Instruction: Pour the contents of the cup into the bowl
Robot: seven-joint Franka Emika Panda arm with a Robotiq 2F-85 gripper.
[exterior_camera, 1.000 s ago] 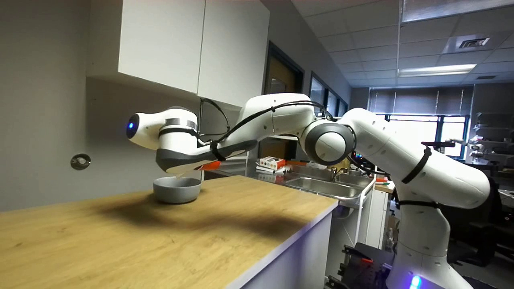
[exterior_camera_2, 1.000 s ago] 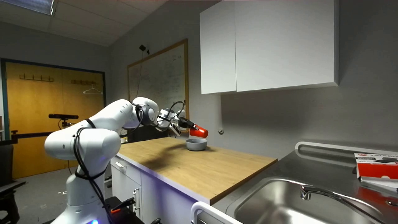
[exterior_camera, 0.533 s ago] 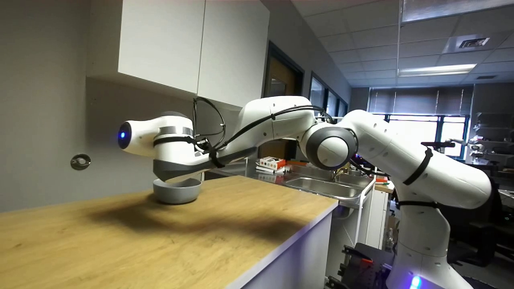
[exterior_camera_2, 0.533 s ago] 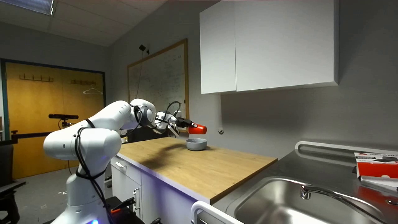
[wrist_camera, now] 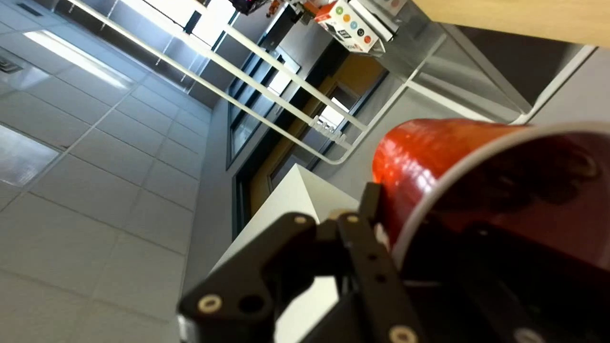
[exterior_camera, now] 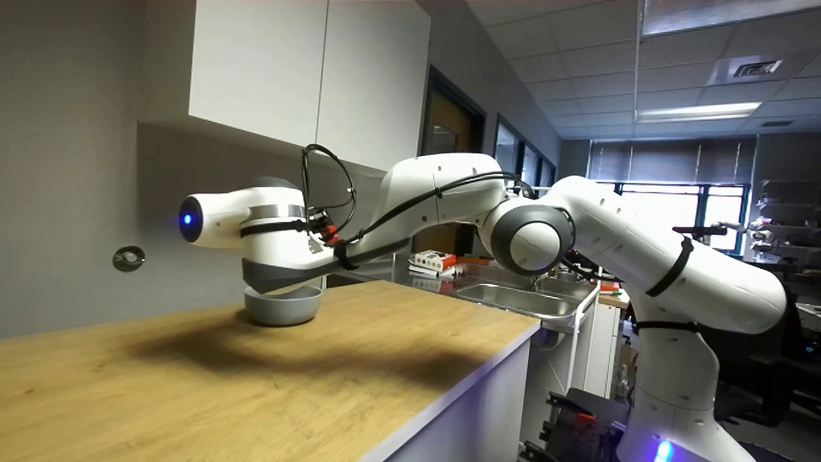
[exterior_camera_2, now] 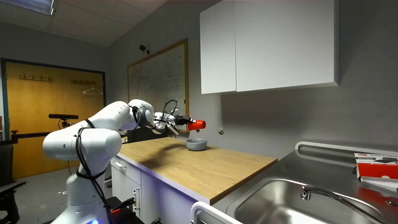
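Observation:
The red cup (exterior_camera_2: pixel 197 125) lies nearly on its side in the air, its wider rim end to the left and its base slightly raised. My gripper (exterior_camera_2: pixel 191 120) is shut on it near the rim. The grey bowl (exterior_camera_2: pixel 196 145) stands upright on the wooden counter, just below the cup. In an exterior view my arm partly covers the bowl (exterior_camera: pixel 282 309), and only a red bit of cup (exterior_camera: pixel 331 235) shows. In the wrist view the cup (wrist_camera: pixel 424 162) opens towards the camera, with dark blurred shapes inside. A small dark spot shows under the cup; I cannot tell what it is.
White wall cabinets (exterior_camera: pixel 256 70) hang above the wooden counter (exterior_camera_2: pixel 199 168). A steel sink (exterior_camera_2: pixel 279 199) with a tap (exterior_camera_2: pixel 326 194) and a red-white box (exterior_camera_2: pixel 377 165) lie beyond the counter's end. A wall fixture (exterior_camera_2: pixel 221 131) sits behind.
The cup has risen and shifted slightly left in an exterior view. It has turned so that its base end, lower before, is now slightly up. My wrist has rotated; the bowl has not moved.

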